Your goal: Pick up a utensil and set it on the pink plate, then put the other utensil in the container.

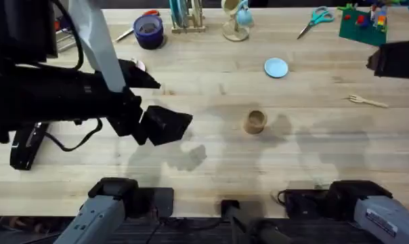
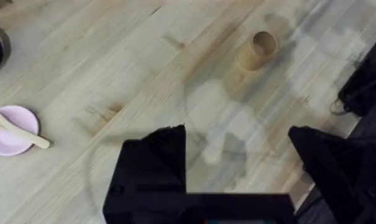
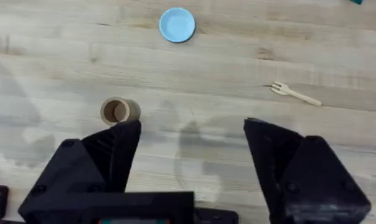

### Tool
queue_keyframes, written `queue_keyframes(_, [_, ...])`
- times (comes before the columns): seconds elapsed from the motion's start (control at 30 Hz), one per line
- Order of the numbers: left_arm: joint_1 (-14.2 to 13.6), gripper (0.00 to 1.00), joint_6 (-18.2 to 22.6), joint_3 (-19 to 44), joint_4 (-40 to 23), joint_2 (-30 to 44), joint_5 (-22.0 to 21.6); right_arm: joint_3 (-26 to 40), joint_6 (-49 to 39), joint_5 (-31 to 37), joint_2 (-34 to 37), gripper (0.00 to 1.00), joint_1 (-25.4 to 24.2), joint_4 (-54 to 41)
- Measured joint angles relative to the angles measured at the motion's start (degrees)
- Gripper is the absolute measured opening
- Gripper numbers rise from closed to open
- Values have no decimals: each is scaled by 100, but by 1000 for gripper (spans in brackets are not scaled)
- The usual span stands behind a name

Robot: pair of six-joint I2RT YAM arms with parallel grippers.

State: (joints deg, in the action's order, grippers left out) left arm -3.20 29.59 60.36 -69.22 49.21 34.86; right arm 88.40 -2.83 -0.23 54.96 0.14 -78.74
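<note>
Fork (image 3: 294, 94) lies flat on the tabletop (image 1: 211, 163), handle pointing away from the cup (image 3: 119, 111), nearer the wide-open, empty right gripper (image 3: 191, 146).

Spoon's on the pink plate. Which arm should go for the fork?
Right, probably. The fork lies on the table's right side, the right gripper open above it; the left gripper hangs far across, near the pink plate.

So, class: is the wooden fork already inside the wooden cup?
No. The wooden fork lies flat on the bare table, well apart from the wooden cup, which looks empty.
</note>
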Motion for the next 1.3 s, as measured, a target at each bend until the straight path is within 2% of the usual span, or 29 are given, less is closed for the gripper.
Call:
queue_keyframes(0.23, [0, 994, 44, 0, -113, 0, -104, 0, 0, 0, 0, 995, 0, -133])
queue_keyframes(0.33, [0, 994, 247, 0, -131, 0, -102, 0, 0, 0, 0, 995, 0, -153])
queue_keyframes(0.47, [0, 993, 912, 0, -372, 0, -6, 0, 0, 0, 0, 996, 0, -155])
queue_keyframes(0.6, [0, 993, 1697, 0, -583, 0, 316, 0, 0, 62, 0, 996, 0, -206])
queue_keyframes(0.7, [0, 993, 2192, 0, -624, 0, 606, 0, 0, 296, 2, 996, 0, -243])
queue_keyframes(0.73, [0, 993, 2580, 0, -591, -2, 800, 2, -303, 588, 70, 995, 0, -308])
queue_keyframes(0.77, [0, 993, 2665, 0, -590, -4, 827, 4, -473, 639, 121, 995, 0, -339])
queue_keyframes(1.0, [0, 993, 2955, 0, -580, -4, 880, 7, -1645, 798, 679, 954, 0, -541])
queue_keyframes(1.1, [0, 993, 2999, 0, -580, -4, 860, 7, -2092, 799, 885, 989, -59, -557])
queue_keyframes(1.3, [0, 994, 3009, 0, -580, -4, 822, 7, -3072, 455, 1211, 996, -569, -564])
